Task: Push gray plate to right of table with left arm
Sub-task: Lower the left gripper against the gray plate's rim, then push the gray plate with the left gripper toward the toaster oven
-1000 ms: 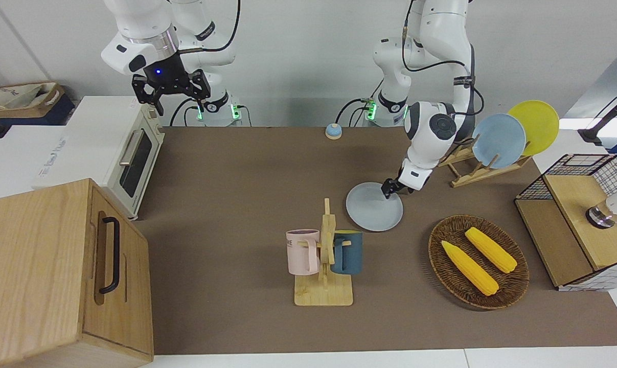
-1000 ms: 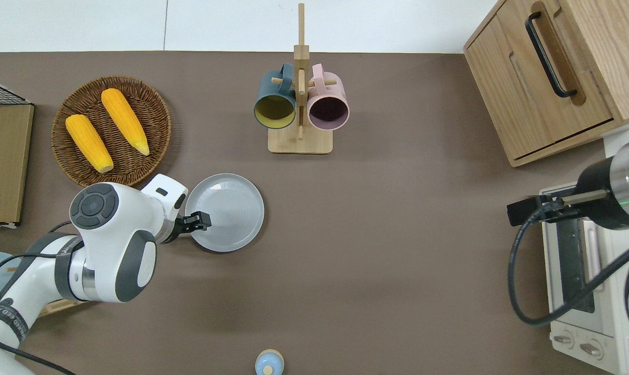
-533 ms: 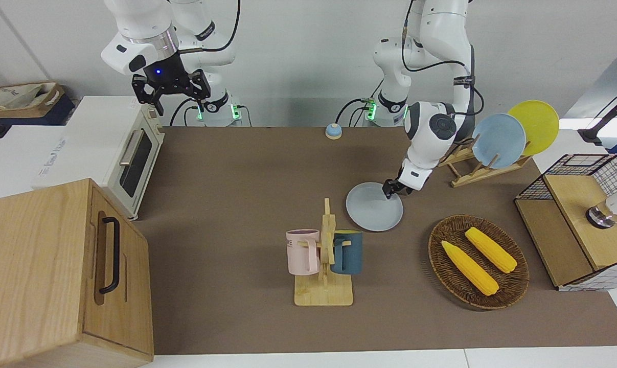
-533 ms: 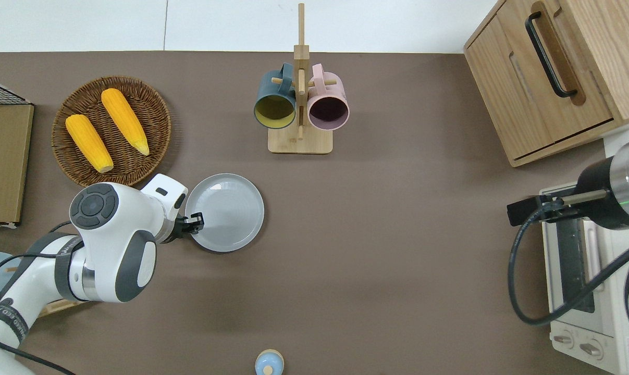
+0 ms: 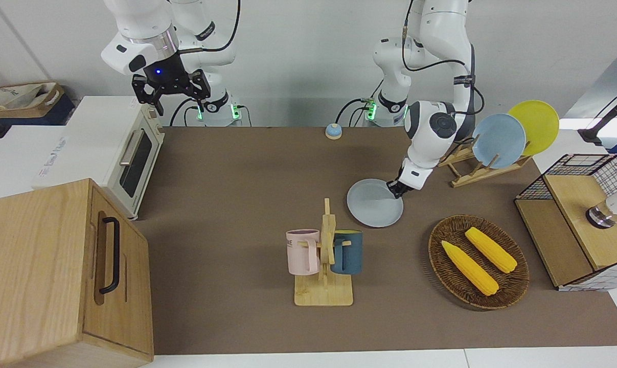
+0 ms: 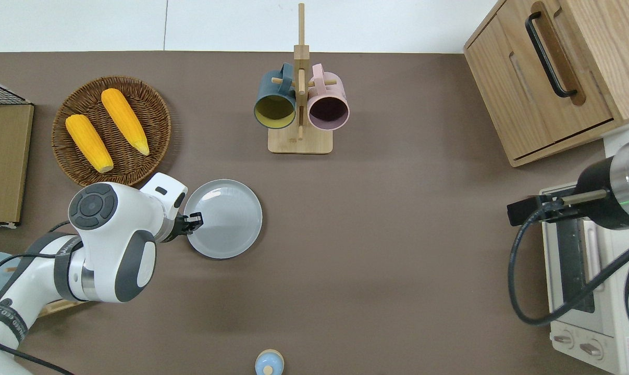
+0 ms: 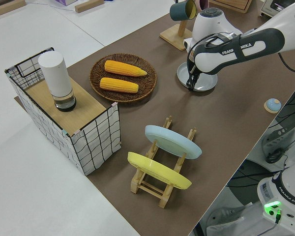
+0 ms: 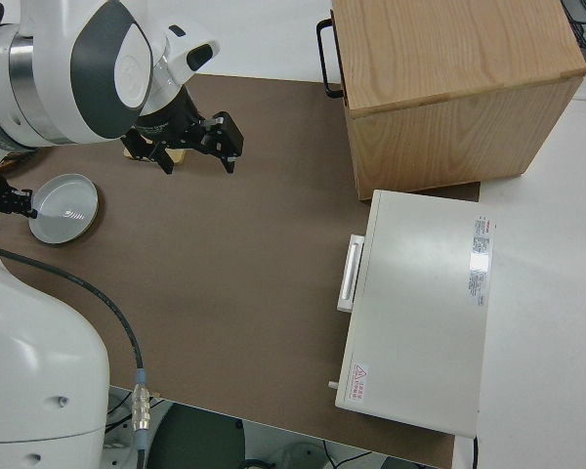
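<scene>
So the left hand is down at the rim of the gray plate, on the edge toward the left arm's end of the worktop, and its fingers are closed, but honestly I can't tell whether it's actually gripping the rim. The plate sits flat, nearer the robots than the mug rack and just beside the wicker basket of corn. Right arm's parked, its hand spread wide with nothing in it.
</scene>
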